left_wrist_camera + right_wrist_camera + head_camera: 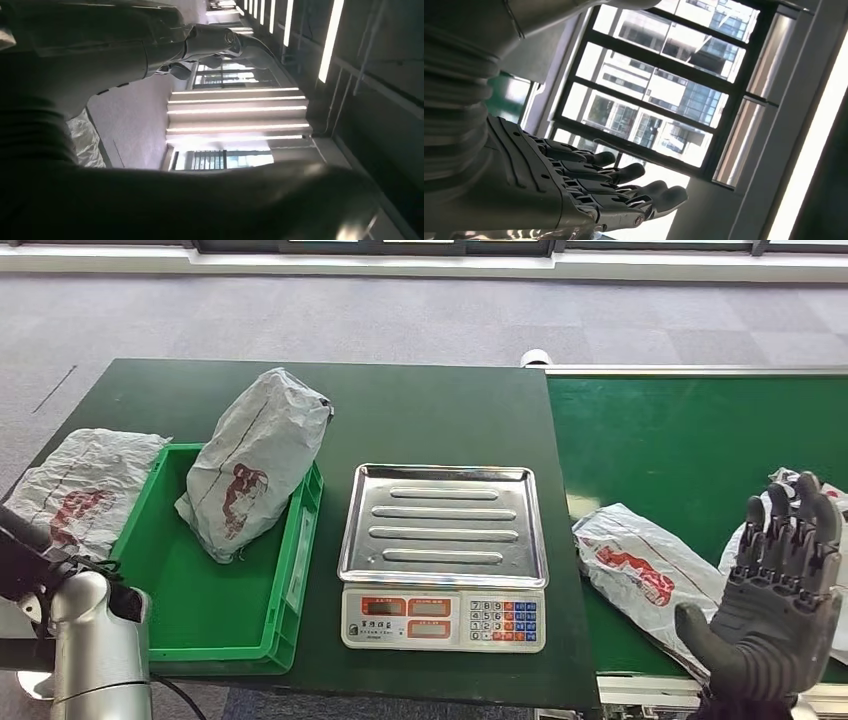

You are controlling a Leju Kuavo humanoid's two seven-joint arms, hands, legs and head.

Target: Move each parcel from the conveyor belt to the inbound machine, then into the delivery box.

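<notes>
I look down on a dark green table (420,410) that fills the left and middle of the frame, with a green conveyor belt (690,440) joining it on the right.

My right hand (780,590) is raised at the lower right corner, fingers pointing up, straight and spread, holding nothing. In the right wrist view the same hand (574,190) is stretched flat with its fingers apart, against a large window (659,100).

Just left of that hand, a white plastic parcel with red print (640,565) lies flat on the belt near its front edge. A second parcel (790,485) shows partly behind my fingers at the right edge.

At the centre of the table stands a scale (445,555) with a bare steel pan and a keypad facing me.

Left of it is a green box (250,630). A third parcel (255,460) lies tilted in it, its upper end leaning over the far rim. A fourth parcel (85,485) lies on the table at the far left, beside the box.

My left arm (95,650) enters at the lower left corner, silver. I cannot tell how my left hand is set; the left wrist view is dark and blurred.
</notes>
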